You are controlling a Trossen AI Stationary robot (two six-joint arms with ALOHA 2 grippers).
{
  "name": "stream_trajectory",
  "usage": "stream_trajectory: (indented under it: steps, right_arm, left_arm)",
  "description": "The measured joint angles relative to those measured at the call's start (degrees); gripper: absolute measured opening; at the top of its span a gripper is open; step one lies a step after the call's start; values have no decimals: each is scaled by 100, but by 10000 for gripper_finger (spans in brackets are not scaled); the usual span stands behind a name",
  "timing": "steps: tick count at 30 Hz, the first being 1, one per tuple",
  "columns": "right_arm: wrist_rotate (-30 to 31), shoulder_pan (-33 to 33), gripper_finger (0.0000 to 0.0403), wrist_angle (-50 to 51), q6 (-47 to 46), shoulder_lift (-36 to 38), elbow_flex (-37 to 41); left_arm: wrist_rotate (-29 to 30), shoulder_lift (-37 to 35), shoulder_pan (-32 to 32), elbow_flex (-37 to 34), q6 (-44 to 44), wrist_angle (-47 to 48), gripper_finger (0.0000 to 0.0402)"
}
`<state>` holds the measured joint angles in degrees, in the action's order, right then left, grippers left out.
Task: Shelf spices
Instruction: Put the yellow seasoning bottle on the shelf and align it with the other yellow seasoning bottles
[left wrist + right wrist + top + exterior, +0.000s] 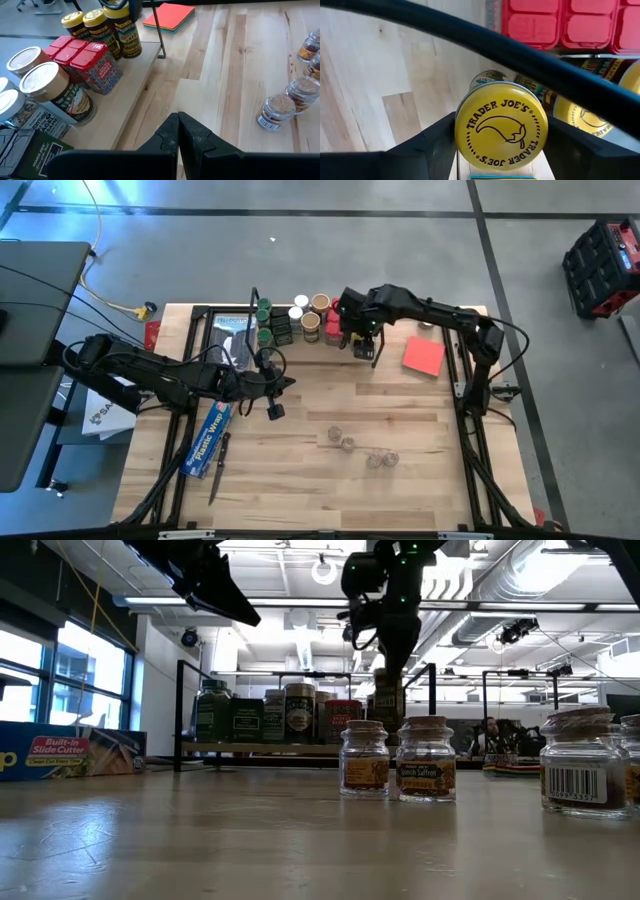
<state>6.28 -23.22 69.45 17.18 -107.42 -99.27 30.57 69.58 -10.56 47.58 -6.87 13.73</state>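
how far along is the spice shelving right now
Mostly done: green-, white- and tan-lidded jars plus red tins already stand on the shelf. In hand: the right gripper is over the shelf's right end, jaws around a yellow-lidded jar. Left: four small clear jars on the table. The left gripper waits shut.

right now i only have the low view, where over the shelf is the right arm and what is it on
Observer: The right gripper is at the right end of the shelf. Its wrist view looks straight at a yellow-lidded jar.
Operator: and the left arm
Observer: The left gripper is in front of the shelf, near its middle, with its jaws shut on nothing.
Operator: how many jars not shelved yet
Observer: The high view shows four small jars in a loose line mid-table.
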Motion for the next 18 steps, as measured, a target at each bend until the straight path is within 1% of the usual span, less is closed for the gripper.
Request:
stream_trajectory:
  steps: [4, 10, 14, 18]
  right_arm:
    - [13, -2, 257, -5, -17, 0, 0]
    - [47, 2, 260, -71, -16, 0, 3]
    - [467, 13, 260, -94, 2, 0, 3]
    - [740, 32, 261, -141, 108, 0, 3]
  left_arm:
    - [-135, 0, 2, 2, -4, 0, 1]
    - [-145, 0, 0, 2, -4, 2, 1]
    - [-147, 0, 0, 2, -4, 3, 1]
    - [-149, 0, 0, 2, -2, 5, 1]
